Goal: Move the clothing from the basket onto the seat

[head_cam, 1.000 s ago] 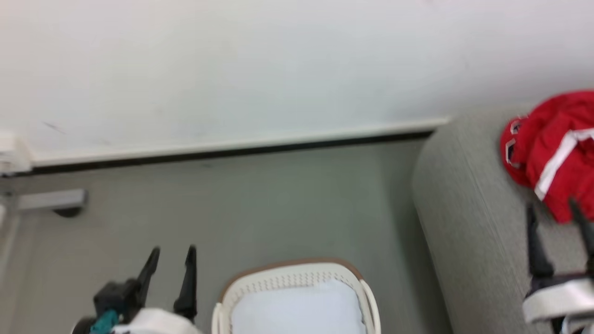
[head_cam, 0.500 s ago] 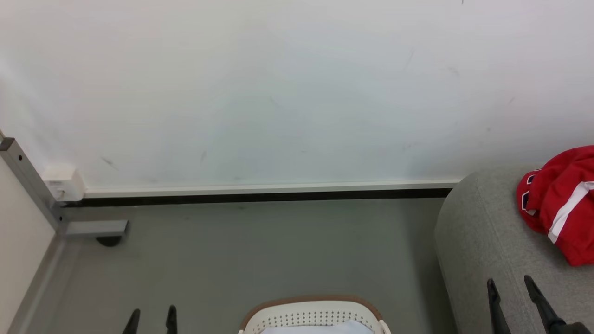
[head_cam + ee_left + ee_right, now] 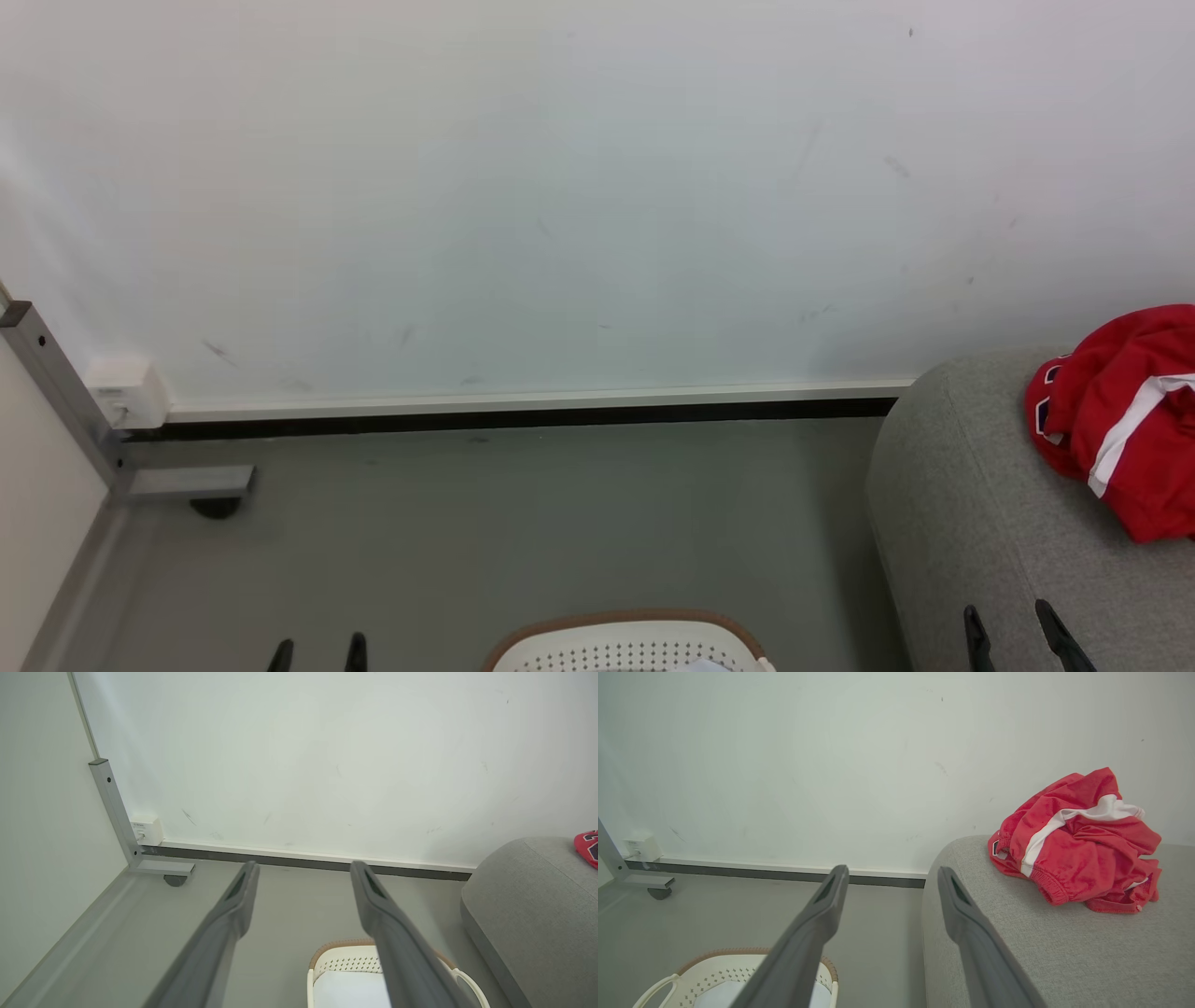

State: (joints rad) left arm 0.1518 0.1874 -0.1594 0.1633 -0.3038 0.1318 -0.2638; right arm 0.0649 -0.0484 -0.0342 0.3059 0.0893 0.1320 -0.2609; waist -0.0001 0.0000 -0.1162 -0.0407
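Gaping wide: L fingers (image 3: 229,919), R fingers (image 3: 817,924) (both empty).

I've got the basket (image 3: 625,639) on the floor (image 3: 523,523) before me, the seat (image 3: 962,523) to its right, clothing (image 3: 1120,429) on it, wall (image 3: 560,187) behind.

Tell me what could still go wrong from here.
1. The clothing lies bunched close to the rounded end of the seat; a loose fold might slip toward the floor.
2. The basket is only partly in view, showing white liner; a garment could remain unseen inside.
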